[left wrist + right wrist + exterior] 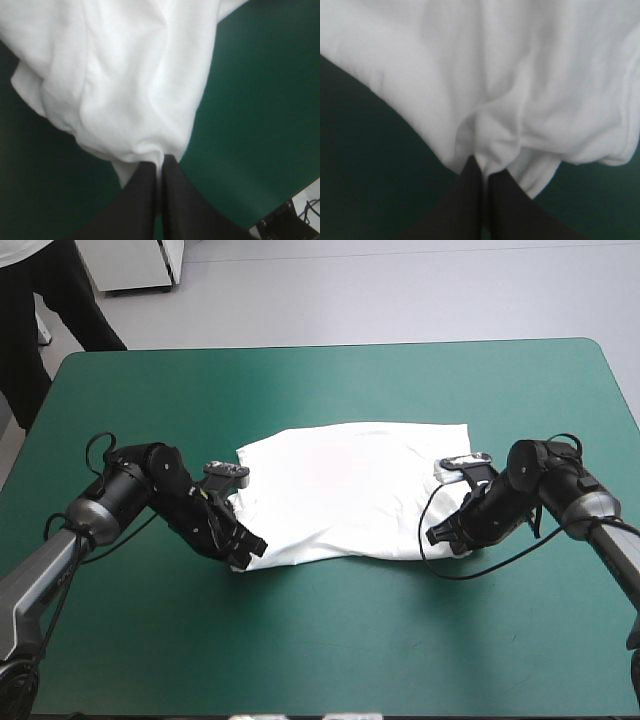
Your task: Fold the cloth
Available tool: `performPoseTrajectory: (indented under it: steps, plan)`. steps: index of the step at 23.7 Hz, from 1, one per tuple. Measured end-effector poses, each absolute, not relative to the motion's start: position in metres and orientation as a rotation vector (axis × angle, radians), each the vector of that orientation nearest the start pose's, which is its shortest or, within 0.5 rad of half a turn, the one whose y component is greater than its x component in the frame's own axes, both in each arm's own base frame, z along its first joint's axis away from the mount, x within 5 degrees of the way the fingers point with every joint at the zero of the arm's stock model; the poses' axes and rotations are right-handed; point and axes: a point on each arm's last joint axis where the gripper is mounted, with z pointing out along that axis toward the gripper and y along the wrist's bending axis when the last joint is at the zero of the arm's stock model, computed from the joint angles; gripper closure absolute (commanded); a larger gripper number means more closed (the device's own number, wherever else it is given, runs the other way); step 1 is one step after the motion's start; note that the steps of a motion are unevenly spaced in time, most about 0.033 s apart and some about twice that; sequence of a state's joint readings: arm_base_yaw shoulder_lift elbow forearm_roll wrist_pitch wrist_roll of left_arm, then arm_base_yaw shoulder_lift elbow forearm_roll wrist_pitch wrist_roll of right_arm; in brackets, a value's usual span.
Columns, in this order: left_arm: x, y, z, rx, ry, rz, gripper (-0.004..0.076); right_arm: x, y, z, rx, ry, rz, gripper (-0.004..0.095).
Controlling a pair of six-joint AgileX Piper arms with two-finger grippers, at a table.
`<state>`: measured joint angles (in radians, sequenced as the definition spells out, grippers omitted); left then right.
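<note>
The white T-shirt lies folded into a broad rectangle at the middle of the teal-green table. My left gripper is at its near left corner, fingers all but shut with the cloth pinched between them. In the left wrist view the T-shirt bunches into the left gripper. My right gripper holds the near right corner the same way. The right wrist view shows the T-shirt gathered in folds at the right gripper.
The teal-green table is bare in front of the T-shirt and along the far side. A person stands beyond the far left corner, away from the table top.
</note>
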<state>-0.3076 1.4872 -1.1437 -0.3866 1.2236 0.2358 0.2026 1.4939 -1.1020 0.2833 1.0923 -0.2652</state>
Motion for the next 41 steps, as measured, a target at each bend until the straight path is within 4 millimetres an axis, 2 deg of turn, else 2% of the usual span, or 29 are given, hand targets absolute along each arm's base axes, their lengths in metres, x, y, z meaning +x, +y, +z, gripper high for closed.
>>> performPoseTrajectory:
  steps: [6, 10, 13, 15, 16, 18, 20, 23, 25, 26, 27, 29, 31, 33, 34, 35, 41]
  plan:
    - [0.23, -0.105, 0.259, 0.636, 3.002, -0.523, 0.0733, 0.251, 0.076, 0.257, -0.538, 2.938, 0.355, 0.0924]
    - [0.23, -0.104, 0.258, 0.664, 2.993, -0.505, 0.0686, 0.249, 0.074, 0.256, -0.529, 2.964, 0.342, 0.0839]
    - [0.229, -0.103, 0.259, 0.686, 2.992, -0.491, 0.0575, 0.248, 0.073, 0.256, -0.539, 2.977, 0.331, 0.0731]
    - [0.229, -0.101, 0.258, 0.701, 3.003, -0.466, 0.0471, 0.246, 0.073, 0.256, -0.544, 2.983, 0.33, 0.0641]
    - [0.228, -0.1, 0.258, 0.709, 3.007, -0.454, 0.0377, 0.245, 0.073, 0.257, -0.546, 2.98, 0.326, 0.0551]
    - [0.227, -0.098, 0.26, 0.719, 3.004, -0.432, 0.026, 0.24, 0.071, 0.265, -0.549, 2.963, 0.323, 0.0473]
    - [0.223, -0.097, 0.268, 0.718, 2.969, -0.428, 0.0237, 0.231, 0.068, 0.278, -0.536, 2.931, 0.294, 0.0451]
    - [0.218, -0.093, 0.309, 0.725, 2.815, -0.38, 0.0237, 0.216, 0.056, 0.304, -0.473, 2.868, 0.162, 0.0449]
    - [0.213, -0.089, 0.348, 0.71, 2.672, -0.343, 0.0237, 0.211, 0.048, 0.324, -0.398, 2.799, 0.063, 0.0449]
    - [0.203, -0.084, 0.391, 0.675, 2.52, -0.322, 0.0237, 0.209, 0.04, 0.342, -0.295, 2.718, -0.023, 0.0449]
    - [0.192, -0.081, 0.426, 0.646, 2.393, -0.323, 0.0237, 0.208, 0.035, 0.359, -0.209, 2.631, -0.068, 0.0449]
    - [0.175, -0.077, 0.479, 0.61, 2.189, -0.341, 0.0237, 0.213, 0.032, 0.377, -0.117, 2.525, -0.071, 0.0449]
    - [0.164, -0.075, 0.513, 0.585, 2.048, -0.365, 0.0237, 0.223, 0.034, 0.382, -0.071, 2.475, -0.053, 0.0449]
    - [0.157, -0.074, 0.529, 0.571, 1.973, -0.387, 0.0237, 0.24, 0.038, 0.372, -0.057, 2.499, -0.05, 0.0449]
    - [0.156, -0.074, 0.53, 0.571, 1.965, -0.393, 0.0237, 0.247, 0.04, 0.366, -0.058, 2.519, -0.055, 0.0449]
    - [0.155, -0.075, 0.531, 0.576, 1.965, -0.412, 0.0237, 0.26, 0.042, 0.353, -0.065, 2.561, -0.068, 0.0449]
    - [0.153, -0.077, 0.528, 0.596, 1.997, -0.442, 0.0237, 0.3, 0.04, 0.304, 0.003, 2.708, -0.002, 0.0449]
